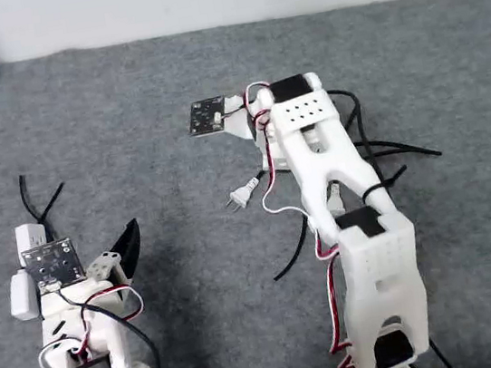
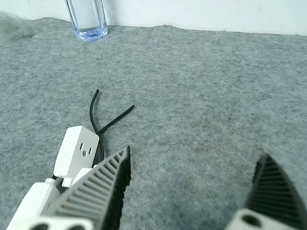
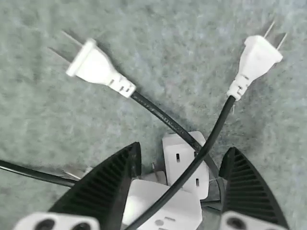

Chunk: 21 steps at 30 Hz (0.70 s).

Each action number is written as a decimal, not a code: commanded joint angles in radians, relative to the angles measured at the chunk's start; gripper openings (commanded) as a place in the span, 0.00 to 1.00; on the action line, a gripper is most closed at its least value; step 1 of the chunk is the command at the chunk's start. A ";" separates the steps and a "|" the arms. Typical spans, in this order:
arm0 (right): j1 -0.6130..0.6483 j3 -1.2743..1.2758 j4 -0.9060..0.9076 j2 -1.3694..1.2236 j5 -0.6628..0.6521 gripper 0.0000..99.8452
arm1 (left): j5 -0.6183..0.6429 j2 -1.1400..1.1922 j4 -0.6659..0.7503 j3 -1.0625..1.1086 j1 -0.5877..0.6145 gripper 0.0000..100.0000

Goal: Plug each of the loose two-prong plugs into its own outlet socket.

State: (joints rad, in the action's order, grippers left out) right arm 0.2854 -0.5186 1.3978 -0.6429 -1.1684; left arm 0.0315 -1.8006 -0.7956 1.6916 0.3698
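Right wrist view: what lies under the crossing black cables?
A white outlet block with two visible slots lies under the black cables, and a second white block beside it. The cables hide a strip across each.

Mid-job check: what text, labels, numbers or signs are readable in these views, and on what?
No readable text anywhere.
White plug, second plug, outlet block: no print shows.
Camera board: any marks are too small to read.
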 commanded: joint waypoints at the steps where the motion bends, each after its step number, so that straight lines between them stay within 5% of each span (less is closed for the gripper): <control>1: -0.035 -0.109 0.008 -0.033 -0.051 0.28 | -0.006 -0.018 0.000 -0.007 0.000 0.38; 21: -0.056 -0.623 0.048 -0.503 -0.107 0.22 | -0.006 -0.017 0.000 -0.007 -0.021 0.38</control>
State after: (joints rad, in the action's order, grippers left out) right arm 0.2470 -1.0602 1.4131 -1.1278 -1.2804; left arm 0.0315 -1.8006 -0.7956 1.6916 0.3575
